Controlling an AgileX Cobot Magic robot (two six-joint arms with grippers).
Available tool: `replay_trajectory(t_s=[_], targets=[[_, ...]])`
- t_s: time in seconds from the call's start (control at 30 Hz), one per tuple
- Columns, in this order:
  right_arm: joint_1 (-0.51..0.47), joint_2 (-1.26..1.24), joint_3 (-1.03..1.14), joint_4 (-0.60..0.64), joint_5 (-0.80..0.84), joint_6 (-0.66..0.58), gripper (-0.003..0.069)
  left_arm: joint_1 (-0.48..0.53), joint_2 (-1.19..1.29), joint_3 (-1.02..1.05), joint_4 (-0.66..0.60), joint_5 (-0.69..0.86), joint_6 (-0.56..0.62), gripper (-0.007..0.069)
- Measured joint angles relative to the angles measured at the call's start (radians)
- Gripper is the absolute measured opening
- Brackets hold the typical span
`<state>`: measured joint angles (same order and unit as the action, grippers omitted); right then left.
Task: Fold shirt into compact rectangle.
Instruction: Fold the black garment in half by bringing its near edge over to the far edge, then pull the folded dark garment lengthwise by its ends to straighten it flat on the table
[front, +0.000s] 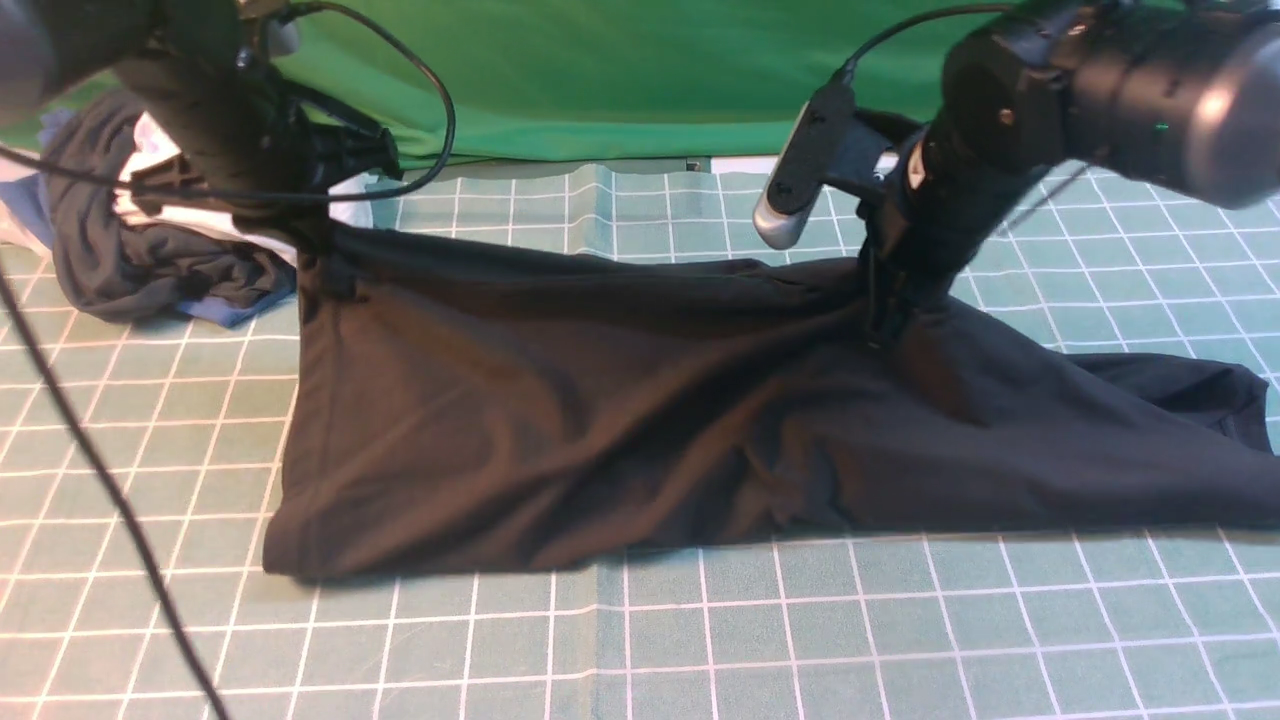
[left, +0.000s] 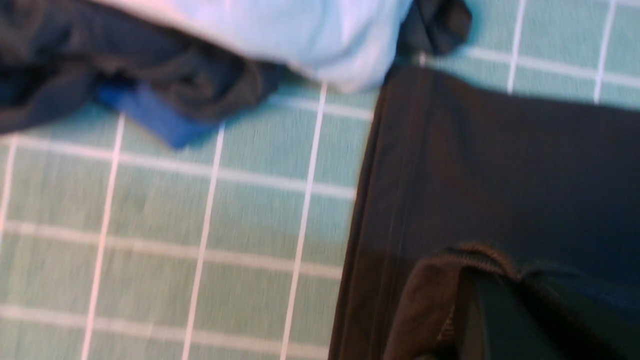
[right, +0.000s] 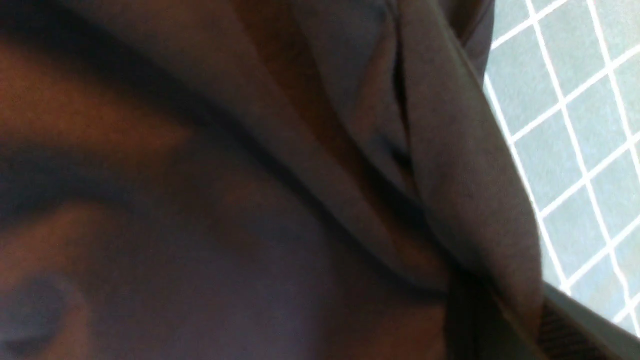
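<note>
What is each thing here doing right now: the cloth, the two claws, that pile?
black shirt, far edge lifted at two points, near edge on the mat
left gripper, shut on the shirt
right gripper, shut on the shirt
dark grey and blue bundle of clothes, crumpled heap, not held
white garment, crumpled in that heap

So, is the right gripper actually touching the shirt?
Touching. In the front view the shirt tents up to a peak pinched in the right gripper; the right wrist view shows cloth bunched there.
</note>
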<state>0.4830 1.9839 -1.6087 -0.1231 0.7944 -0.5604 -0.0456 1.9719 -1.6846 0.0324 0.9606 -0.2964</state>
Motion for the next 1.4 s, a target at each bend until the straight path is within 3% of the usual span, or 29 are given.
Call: replay_trajectory(t_s=[0.4,0.5,0.63,0.7,0.83,0.97,1.03,1.1,1.13,1.23,1.4], targets=[[-0.022,0.188,-0.123,0.005,-0.112,0.006,0.0064,0.018,0.138,-0.117,0.010,-0.058,-0.015,0.0017],[-0.024,0.203,-0.124,0.005,-0.155,0.038,0.0131,0.018,0.148,-0.117,0.016,-0.088,-0.016,0.0050],[-0.024,0.206,-0.128,0.005,-0.206,0.093,0.0300,0.018,0.148,-0.120,0.033,-0.123,-0.016,0.0141],[-0.024,0.199,-0.141,0.005,-0.190,0.112,0.0387,0.018,0.146,-0.121,0.062,-0.125,-0.016,0.0222],[-0.024,0.166,-0.170,0.002,-0.100,0.147,0.0430,0.020,0.126,-0.121,0.113,-0.090,-0.016,0.0333],[-0.024,0.088,-0.206,-0.024,0.011,0.224,0.0351,0.021,0.070,-0.127,0.085,-0.035,0.025,0.0350],[-0.026,0.037,-0.211,-0.041,0.073,0.245,0.0196,0.018,0.024,-0.130,0.013,0.014,0.121,0.0277],[-0.034,-0.003,-0.213,-0.042,0.114,0.263,0.0097,0.010,-0.004,-0.130,-0.032,0.057,0.183,0.0192],[-0.045,-0.036,-0.213,-0.042,0.142,0.283,0.0043,-0.001,-0.022,-0.130,-0.047,0.096,0.225,0.0109],[-0.091,-0.093,-0.215,-0.040,0.227,0.306,0.0005,-0.038,-0.062,-0.121,-0.064,0.156,0.278,0.0028],[-0.193,-0.167,-0.193,0.001,0.386,0.316,-0.0005,-0.132,-0.152,0.010,-0.068,0.153,0.306,0.0010]])
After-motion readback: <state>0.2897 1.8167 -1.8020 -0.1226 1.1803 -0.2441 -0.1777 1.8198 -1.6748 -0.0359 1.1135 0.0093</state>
